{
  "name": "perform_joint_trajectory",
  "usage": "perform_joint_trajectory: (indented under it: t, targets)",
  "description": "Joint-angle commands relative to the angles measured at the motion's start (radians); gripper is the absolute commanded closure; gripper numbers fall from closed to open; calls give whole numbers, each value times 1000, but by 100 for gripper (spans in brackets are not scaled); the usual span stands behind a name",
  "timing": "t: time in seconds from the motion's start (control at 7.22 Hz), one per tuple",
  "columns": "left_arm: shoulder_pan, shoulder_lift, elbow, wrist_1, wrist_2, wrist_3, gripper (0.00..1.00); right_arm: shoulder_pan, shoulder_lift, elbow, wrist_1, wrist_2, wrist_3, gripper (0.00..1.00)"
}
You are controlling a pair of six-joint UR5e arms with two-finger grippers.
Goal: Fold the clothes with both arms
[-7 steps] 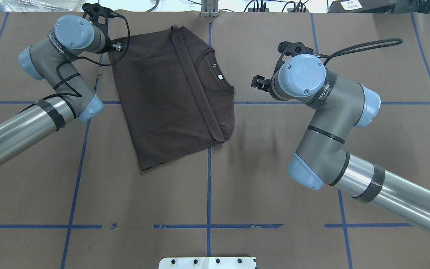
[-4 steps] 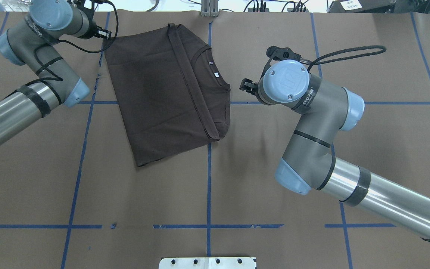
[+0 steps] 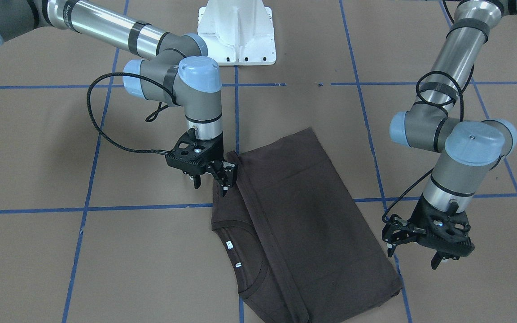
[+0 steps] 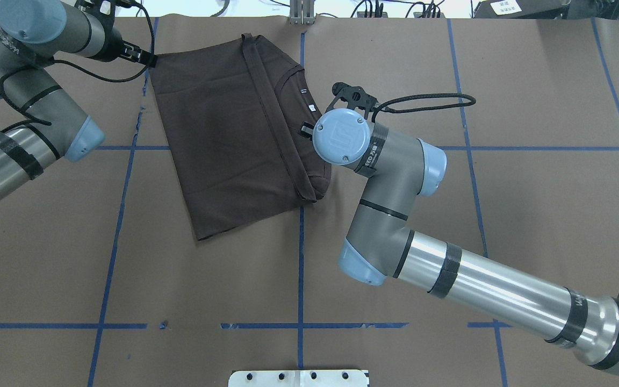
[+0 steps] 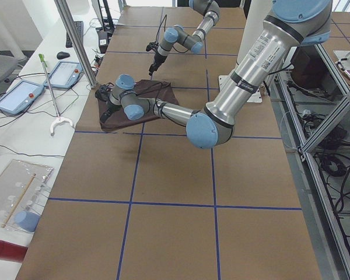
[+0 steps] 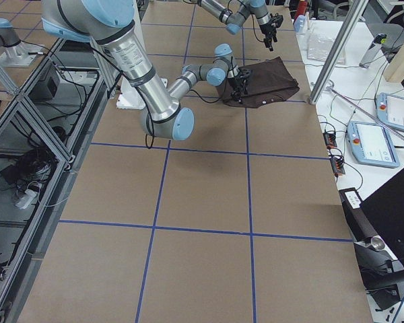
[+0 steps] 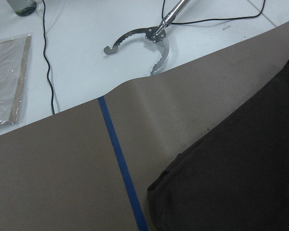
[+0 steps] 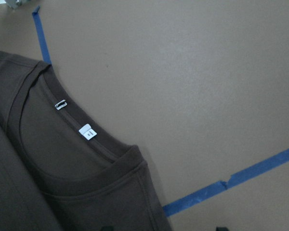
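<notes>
Left wrist-mounted: grabber tool point(image 7: 156, 32) beyond T-shirt point(image 7: 241, 173)

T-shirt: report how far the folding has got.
Done: the T-shirt lies flat with one side folded over lengthwise, partly covering the collar. In hand: the right pincer, open, straddles the edge beside the collar; the left pincer, open, hangs by a corner opposite; neither grips cloth. Left: grasping, then probably the remaining folds.

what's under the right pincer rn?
The T-shirt's edge near the collar, on brown table paper; the open right pincer straddles it. Overhead, the wrist covers that spot, so contact is unclear.
</notes>
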Motion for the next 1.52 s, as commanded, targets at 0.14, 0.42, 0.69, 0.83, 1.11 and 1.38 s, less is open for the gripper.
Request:
perform_joint_trajectory:
  t: [0.14, 0.42, 0.69, 0.83, 1.11, 1.38]
  targets:
    - [17, 2, -3, -2, 0, -15, 0, -53, 3, -24, -5, -12, -1, 29]
    - [18, 2, -3, -3, 0, -27, 0, -63, -1, -34, -7, -16, -5, 32]
    - [18, 2, -3, -3, 0, -27, 0, -70, -1, -34, -8, -24, -5, 37]
    - [18, 2, -3, -3, 0, -27, 0, -71, 0, -34, -20, -25, -5, 43]
    - [18, 4, -1, -3, 0, -27, 0, -73, 3, -34, -28, -28, 0, 71]
    - [24, 4, -1, -5, 0, -27, 0, -73, 7, -34, -37, -28, 8, 100]
